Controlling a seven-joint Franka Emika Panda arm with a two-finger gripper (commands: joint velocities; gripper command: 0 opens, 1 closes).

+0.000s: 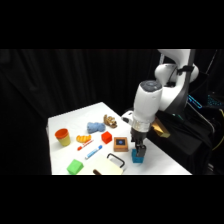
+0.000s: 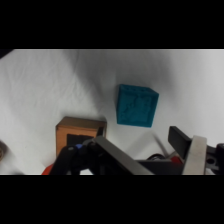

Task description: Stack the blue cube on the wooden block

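The blue cube (image 1: pixel 137 158) sits on the white table (image 1: pixel 70 122) near its front right edge. In the wrist view the blue cube (image 2: pixel 136 106) lies flat, just beyond the fingertips and not between them. The wooden block (image 1: pixel 120 144), with a dark square on top, rests a short way to the cube's left; in the wrist view the wooden block (image 2: pixel 80 132) shows at lower left, partly behind the linkage. My gripper (image 1: pixel 138 148) hangs directly over the cube, open and holding nothing; in the wrist view the gripper (image 2: pixel 150 155) has its fingers spread apart.
A red cube (image 1: pixel 106 137), a blue-white marker (image 1: pixel 93 151), a red marker (image 1: pixel 84 145), a fluffy light-blue lump (image 1: pixel 93 127) and a brown toy (image 1: pixel 110 120) lie left of the block. A green cube (image 1: pixel 75 166) and a pale board with a black handle (image 1: pixel 114 164) stand nearer the front, and an orange cup at the far left.
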